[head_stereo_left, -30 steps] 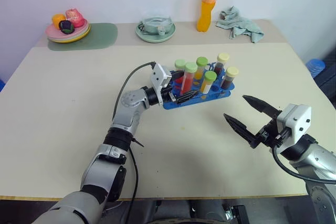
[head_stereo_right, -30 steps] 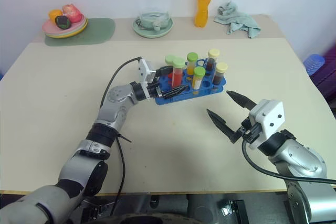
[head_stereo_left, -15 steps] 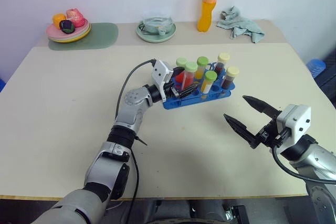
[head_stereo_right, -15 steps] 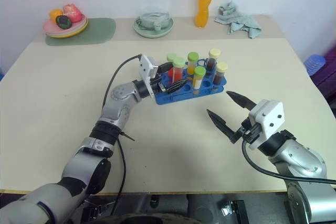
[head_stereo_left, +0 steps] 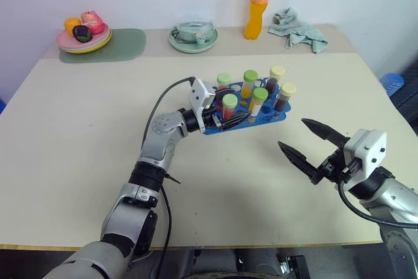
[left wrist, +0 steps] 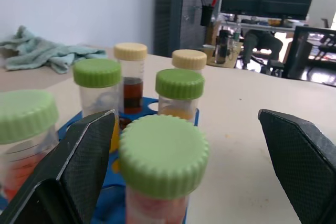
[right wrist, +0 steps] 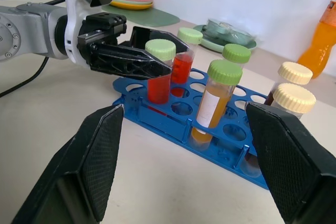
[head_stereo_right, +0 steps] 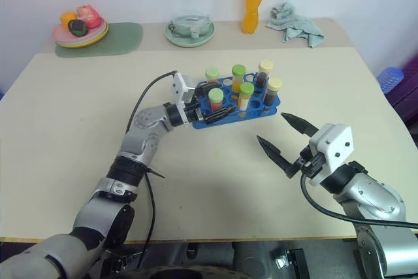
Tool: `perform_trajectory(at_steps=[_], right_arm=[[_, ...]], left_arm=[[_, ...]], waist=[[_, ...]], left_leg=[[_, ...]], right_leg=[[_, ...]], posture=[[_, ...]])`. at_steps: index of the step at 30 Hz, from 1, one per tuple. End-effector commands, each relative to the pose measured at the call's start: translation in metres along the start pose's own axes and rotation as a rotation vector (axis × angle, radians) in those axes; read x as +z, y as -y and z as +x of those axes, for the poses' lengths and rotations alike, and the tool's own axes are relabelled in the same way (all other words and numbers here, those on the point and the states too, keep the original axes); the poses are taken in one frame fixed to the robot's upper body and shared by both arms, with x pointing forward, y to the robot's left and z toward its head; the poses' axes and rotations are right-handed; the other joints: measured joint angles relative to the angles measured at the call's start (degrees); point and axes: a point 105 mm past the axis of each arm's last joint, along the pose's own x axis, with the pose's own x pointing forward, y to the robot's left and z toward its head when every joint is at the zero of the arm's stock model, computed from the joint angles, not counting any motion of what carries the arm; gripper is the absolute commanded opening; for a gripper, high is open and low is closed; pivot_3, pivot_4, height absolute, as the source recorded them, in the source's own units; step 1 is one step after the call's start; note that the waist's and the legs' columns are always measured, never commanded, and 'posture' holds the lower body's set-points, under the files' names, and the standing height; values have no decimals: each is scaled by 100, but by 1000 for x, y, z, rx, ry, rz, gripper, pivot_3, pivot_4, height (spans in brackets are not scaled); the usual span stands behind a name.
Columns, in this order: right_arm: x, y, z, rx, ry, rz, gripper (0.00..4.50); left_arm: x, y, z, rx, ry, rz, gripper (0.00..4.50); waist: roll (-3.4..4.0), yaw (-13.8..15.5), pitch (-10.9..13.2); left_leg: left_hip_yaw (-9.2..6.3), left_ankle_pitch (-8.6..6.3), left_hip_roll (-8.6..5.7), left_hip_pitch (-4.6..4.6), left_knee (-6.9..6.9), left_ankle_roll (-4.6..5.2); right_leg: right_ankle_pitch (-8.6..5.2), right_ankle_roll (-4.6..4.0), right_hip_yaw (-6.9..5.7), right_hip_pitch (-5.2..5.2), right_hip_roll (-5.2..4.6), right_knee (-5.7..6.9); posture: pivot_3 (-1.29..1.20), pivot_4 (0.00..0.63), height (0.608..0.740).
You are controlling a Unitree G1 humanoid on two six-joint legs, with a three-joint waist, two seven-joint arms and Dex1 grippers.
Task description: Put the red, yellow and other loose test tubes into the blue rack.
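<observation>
- Beige table (head_stereo_left: 78, 142) against a pale wall carries everything in the scene.
- Near the middle of the table stands the blue rack (head_stereo_left: 273, 117), a flat bright blue tray with a grid of round holes.
- Six capped test tubes stand upright in the rack's holes.
- Nearest the left gripper is a red tube (head_stereo_left: 228, 108) with a pale green cap; a second red tube (head_stereo_left: 223, 83) stands behind it.
- Two yellow-orange tubes, one (head_stereo_left: 249, 83) farther back and one (head_stereo_left: 259, 100) nearer the front, have green caps.
- Two dark brown tubes (head_stereo_left: 277, 78) and (head_stereo_left: 286, 95) with pale yellow caps stand at the rack's right end.
- The left gripper (head_stereo_left: 230, 117) reaches in level from the rack's left end. Its two black fingers (right wrist: 126, 59) are spread wide, one on each side of the front red tube, with a gap showing on both sides in the left wrist view, so they are not clamped on it.
- The right gripper (head_stereo_left: 305, 142) hangs over bare table to the right of and nearer than the rack, well apart from it. Its fingers are spread wide and hold nothing.
- At the far edge of the table stand an orange drink bottle (head_stereo_left: 259, 3) and, just beside it, a crumpled pale green cloth (head_stereo_left: 298, 28).
- A pale green bowl on a saucer (head_stereo_left: 193, 36) sits at the far middle.
- At the far left a green mat (head_stereo_left: 121, 45) bears a stack of plates (head_stereo_left: 83, 40) with toy food on top.
</observation>
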Motion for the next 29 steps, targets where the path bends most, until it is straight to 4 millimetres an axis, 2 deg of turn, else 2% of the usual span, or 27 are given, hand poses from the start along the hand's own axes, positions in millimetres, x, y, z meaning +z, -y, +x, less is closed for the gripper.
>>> perform_trajectory(at_steps=[1,7,12,18,21,29], right_arm=[[4,-1,-1,7,8,-20,3761],[-2,1,-11,13,-40,-16,3761],[-7,9,-22,3,-74,-16,3761],[-14,21,-36,-24,-116,2,3761],[-16,24,-43,-35,-141,10,3761],[-15,24,-47,-33,-176,15,3761]], left_arm=[[16,0,-1,-3,51,40,4455],[13,0,-32,-11,-10,57,4455],[11,-10,-62,85,-43,51,4455],[20,7,-106,14,-100,85,4455],[20,8,-125,43,-155,96,4455],[20,19,-155,43,-250,56,4455]], waist=[[0,0,0],[3,-21,-2],[3,1,-2],[5,-15,-3],[10,-3,-5],[10,-2,-5]], left_leg=[[0,0,0,0,0,0],[0,0,1,0,-3,0],[0,0,1,0,-2,0],[-1,-1,2,0,-8,0],[-1,-2,4,0,-9,-1],[-1,-7,6,0,-10,-8]], right_leg=[[0,0,0,0,0,0],[0,-1,2,-4,1,1],[0,-1,2,-1,0,0],[-2,-3,2,-4,-2,-2],[-3,-5,4,-4,-3,-2],[-12,-22,9,-2,-5,-4]], posture=[[0,150,740],[0,150,740],[0,150,740],[0,150,740],[0,150,740],[0,150,740]])
